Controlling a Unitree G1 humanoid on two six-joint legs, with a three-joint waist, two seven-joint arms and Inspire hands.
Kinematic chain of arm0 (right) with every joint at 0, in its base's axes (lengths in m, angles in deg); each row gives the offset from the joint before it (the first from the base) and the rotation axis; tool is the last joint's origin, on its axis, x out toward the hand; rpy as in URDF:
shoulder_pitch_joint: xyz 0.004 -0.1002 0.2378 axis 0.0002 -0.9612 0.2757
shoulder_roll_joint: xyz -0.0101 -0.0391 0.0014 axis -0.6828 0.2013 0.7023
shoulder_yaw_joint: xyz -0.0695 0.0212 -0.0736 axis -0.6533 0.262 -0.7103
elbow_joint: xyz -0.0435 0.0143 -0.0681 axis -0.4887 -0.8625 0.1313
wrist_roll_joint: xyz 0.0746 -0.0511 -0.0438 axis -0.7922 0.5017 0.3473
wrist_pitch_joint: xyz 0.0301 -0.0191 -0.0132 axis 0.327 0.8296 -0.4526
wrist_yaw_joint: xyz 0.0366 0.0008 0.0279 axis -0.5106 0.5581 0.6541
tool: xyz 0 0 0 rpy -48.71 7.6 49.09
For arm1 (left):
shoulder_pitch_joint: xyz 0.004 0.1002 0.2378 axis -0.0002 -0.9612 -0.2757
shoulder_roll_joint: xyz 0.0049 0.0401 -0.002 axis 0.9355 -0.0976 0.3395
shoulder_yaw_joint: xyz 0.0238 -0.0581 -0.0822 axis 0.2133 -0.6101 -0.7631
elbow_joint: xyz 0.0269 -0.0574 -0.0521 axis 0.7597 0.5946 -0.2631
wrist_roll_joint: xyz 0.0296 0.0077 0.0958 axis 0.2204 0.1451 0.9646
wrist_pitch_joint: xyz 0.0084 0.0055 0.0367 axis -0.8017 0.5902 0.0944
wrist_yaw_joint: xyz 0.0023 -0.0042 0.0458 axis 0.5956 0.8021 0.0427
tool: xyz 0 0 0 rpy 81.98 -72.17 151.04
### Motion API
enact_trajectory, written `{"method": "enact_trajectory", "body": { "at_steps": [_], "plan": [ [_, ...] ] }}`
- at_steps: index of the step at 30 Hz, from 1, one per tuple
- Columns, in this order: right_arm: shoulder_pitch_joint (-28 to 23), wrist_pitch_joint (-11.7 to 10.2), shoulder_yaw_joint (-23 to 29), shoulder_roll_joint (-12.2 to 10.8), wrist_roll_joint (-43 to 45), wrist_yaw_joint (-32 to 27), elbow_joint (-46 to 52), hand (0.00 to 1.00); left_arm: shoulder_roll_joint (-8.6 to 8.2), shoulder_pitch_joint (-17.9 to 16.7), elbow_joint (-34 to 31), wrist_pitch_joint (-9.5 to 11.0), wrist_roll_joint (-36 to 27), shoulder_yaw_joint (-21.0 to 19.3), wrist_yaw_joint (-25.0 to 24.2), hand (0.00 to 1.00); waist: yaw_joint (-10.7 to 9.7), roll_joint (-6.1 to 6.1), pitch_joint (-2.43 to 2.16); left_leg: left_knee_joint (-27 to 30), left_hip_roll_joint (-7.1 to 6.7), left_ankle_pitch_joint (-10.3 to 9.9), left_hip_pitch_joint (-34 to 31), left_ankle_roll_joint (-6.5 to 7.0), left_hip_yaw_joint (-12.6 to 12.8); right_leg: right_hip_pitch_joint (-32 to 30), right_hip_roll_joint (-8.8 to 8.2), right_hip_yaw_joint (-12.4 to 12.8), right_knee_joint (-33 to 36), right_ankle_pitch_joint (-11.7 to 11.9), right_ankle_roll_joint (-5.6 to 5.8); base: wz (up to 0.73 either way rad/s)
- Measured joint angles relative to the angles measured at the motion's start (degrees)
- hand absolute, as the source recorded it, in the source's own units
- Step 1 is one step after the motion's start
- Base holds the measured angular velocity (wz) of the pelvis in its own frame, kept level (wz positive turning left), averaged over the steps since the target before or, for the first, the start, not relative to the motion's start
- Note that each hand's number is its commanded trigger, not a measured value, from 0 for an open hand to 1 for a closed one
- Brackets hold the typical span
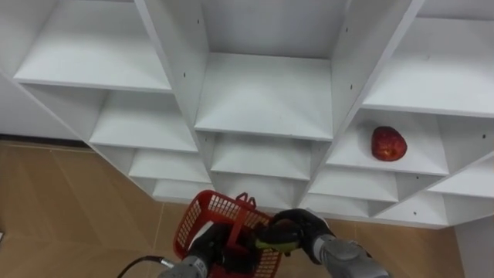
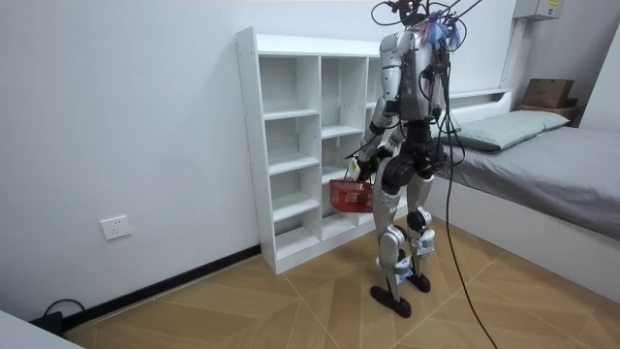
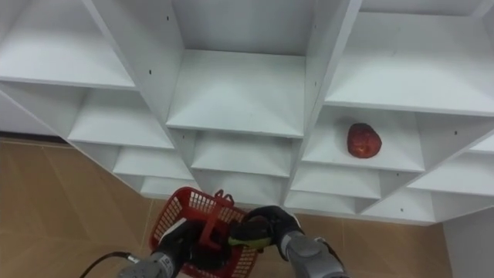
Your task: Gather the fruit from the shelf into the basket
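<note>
Indoors, white closet point(image 1: 262, 96), wooden floor point(image 1: 77, 208), grey bed point(image 2: 542, 165)

A red apple point(image 1: 389, 144) is sitting alone on a white closet shelf point(image 1: 351, 158) in the right column. A yellow-green fruit point(image 1: 278, 242) is being gripped in the right hand point(image 1: 299, 226), just over the red mesh basket point(image 1: 202, 216) that is hanging from the left hand point(image 1: 210, 247).

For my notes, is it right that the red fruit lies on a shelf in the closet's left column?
Not quite: the red fruit lies on a shelf in the closet's right column, as the left eye view shows.
</note>
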Motion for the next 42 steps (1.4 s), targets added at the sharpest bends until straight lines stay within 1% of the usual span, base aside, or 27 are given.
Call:
{"method": "enact_trajectory", "body": {
  "at_steps": [1, 2, 3, 7, 9, 14, 20, 27, 35, 42],
  "plan": [
    [0.0, 0.0, 0.1, 0.0, 0.0, 0.2, 0.0, 0.56, 0.01, 0.0, 0.0, 0.0, 0.2, 0.1, -0.1, 1.00, 0.0, 0.00, 0.00, 0.0, 0.00, 0.0, 0.0, 0.00, 0.0, 0.0, -0.01, -0.1, 0.0, 0.0, 0.00, 0.06],
    [0.0, 0.0, 0.2, -0.2, 0.0, 0.5, 0.0, 0.02, -0.01, 0.0, 0.0, 0.0, 0.3, 0.4, -0.1, 1.00, 0.0, 0.01, 0.00, 0.0, 0.00, 0.0, 0.0, 0.00, 0.0, 0.1, -0.02, -0.2, 0.0, 0.0, 0.00, 0.05],
    [0.0, 0.0, 0.1, -0.5, 0.0, 0.7, 0.0, 0.00, -0.09, 0.0, 0.0, 0.0, 0.4, 0.6, -0.1, 1.00, -0.1, 0.01, 0.00, 0.1, 0.01, 0.0, -0.1, 0.00, 0.0, 0.1, -0.02, -0.4, 0.0, 0.0, 0.00, 0.06],
    [0.1, 0.0, 0.1, -0.7, -0.3, 0.9, 0.0, 0.00, 0.23, 0.1, 0.0, 0.0, 0.8, 0.6, 0.0, 1.00, -0.1, 0.09, -0.05, 0.4, 0.04, 0.0, -0.5, 0.00, 0.0, 0.0, -0.02, -0.5, 0.0, 0.0, 0.00, 0.04],
    [0.2, -0.1, 0.2, -0.9, -1.2, 1.2, 0.0, 0.00, 0.52, 0.1, 0.1, 0.0, 0.8, 1.6, 0.1, 1.00, -0.1, 0.21, -0.12, 0.5, 0.04, 0.0, -0.6, 0.00, 0.0, 0.0, -0.01, -0.5, 0.0, 0.0, 0.00, 0.00],
    [0.9, -0.1, 0.1, -0.9, -2.4, 1.5, 0.0, 0.00, 0.54, 0.1, 0.1, 0.0, 0.8, 1.7, 0.1, 1.00, -0.1, 0.48, -0.16, 0.6, 0.07, 0.0, -0.6, 0.00, 0.0, 0.1, -0.01, -0.6, 0.0, 0.0, -0.01, 0.00],
    [0.9, -0.1, 0.0, -0.9, -2.7, 1.5, -0.1, 0.00, 0.53, 0.1, 0.1, 0.0, 0.8, 1.7, 0.1, 1.00, -0.2, 0.97, -0.14, 0.8, 0.08, 0.0, -0.6, 0.00, 0.0, 0.2, -0.01, -0.6, 0.1, 0.0, -0.01, 0.00],
    [0.9, -0.1, -0.1, -0.9, -5.0, 1.5, -0.2, 0.00, 0.50, 0.2, 0.1, 0.0, 0.8, 1.7, 0.2, 1.00, -0.3, 1.02, -0.12, 0.9, 0.07, 0.0, -0.6, 0.00, 0.0, 0.2, -0.04, -0.7, 0.1, 0.0, -0.01, 0.00],
    [0.9, -0.5, -0.2, -0.9, -5.2, 1.5, -0.3, 0.00, 0.44, 0.2, 0.1, 0.0, 0.8, 1.7, 0.5, 1.00, -0.4, 1.30, 0.03, 0.9, 0.07, 0.0, -0.6, 0.00, 0.0, 0.2, -0.04, -0.6, 0.1, 0.0, -0.01, 0.00],
    [0.9, -0.5, -0.2, -0.9, -5.2, 1.5, -0.3, 0.00, 0.39, 0.2, 0.1, 0.0, 0.8, 1.7, 0.6, 1.00, -0.5, 1.32, 0.04, 0.9, 0.07, 0.0, -0.6, 0.00, 0.0, 0.1, -0.04, -0.6, 0.1, 0.0, -0.01, 0.00]
  ]
}}
